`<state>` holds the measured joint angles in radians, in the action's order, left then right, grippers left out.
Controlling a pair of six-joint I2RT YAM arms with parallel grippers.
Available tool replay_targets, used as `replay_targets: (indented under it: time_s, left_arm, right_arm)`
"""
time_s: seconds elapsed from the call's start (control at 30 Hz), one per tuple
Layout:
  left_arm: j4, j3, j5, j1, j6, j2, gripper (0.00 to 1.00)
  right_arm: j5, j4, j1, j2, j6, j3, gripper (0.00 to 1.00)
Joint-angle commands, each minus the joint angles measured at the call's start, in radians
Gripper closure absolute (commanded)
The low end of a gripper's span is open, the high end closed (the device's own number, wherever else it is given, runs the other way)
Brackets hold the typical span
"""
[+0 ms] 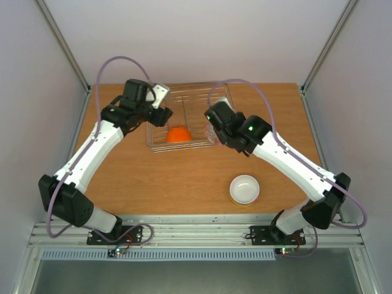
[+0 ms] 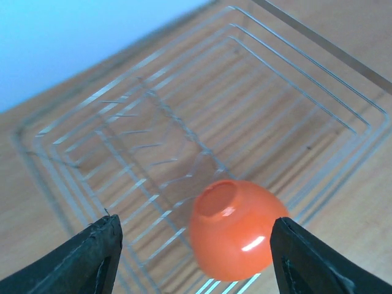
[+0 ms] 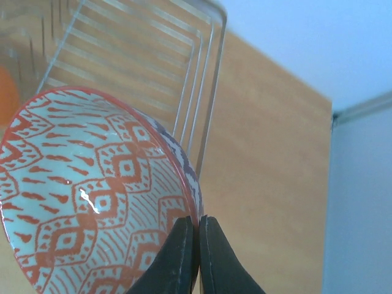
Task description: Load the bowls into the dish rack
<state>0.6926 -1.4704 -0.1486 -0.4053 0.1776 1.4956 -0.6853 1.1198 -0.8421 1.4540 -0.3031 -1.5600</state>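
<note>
Your left pincer (image 2: 193,257): jaws apart, hovering over orange bowl (image 2: 236,228), nothing held. Orange bowl sits upside down inside dish rack (image 1: 196,101), near rack's 6 o'clock edge. Your right pincer (image 3: 197,251): clamped on rim of red-patterned bowl (image 3: 86,202), bowl tilted, just at rack's 3 o'clock side. White bowl (image 1: 244,188) upright on desk (image 1: 159,180), 5 o'clock from rack, well apart.

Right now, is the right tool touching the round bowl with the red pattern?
Touching. The right wrist view shows the right tool shut on the rim of the round red-patterned bowl, one finger each side.
</note>
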Motion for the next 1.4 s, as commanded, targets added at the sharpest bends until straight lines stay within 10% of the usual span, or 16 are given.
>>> replay_targets:
  time_s: [0.0,0.73,1.37]
  left_arm:
    - [-0.086,0.025,0.067,0.09,0.016,-0.11,0.32]
    - [-0.09,0.061,-0.053,0.26,-0.015,-0.159,0.31]
    - [-0.097,0.072,-0.061,0.26,-0.012,-0.124,0.31]
  right_arm:
    - [0.062,-0.398,0.093,0.077,-0.402,-0.088,0.99]
    - [0.246,-1.526,0.154,0.528,-1.212,0.065,0.99]
    - [0.367,-1.766,0.137,0.56,-1.321,0.186,0.99]
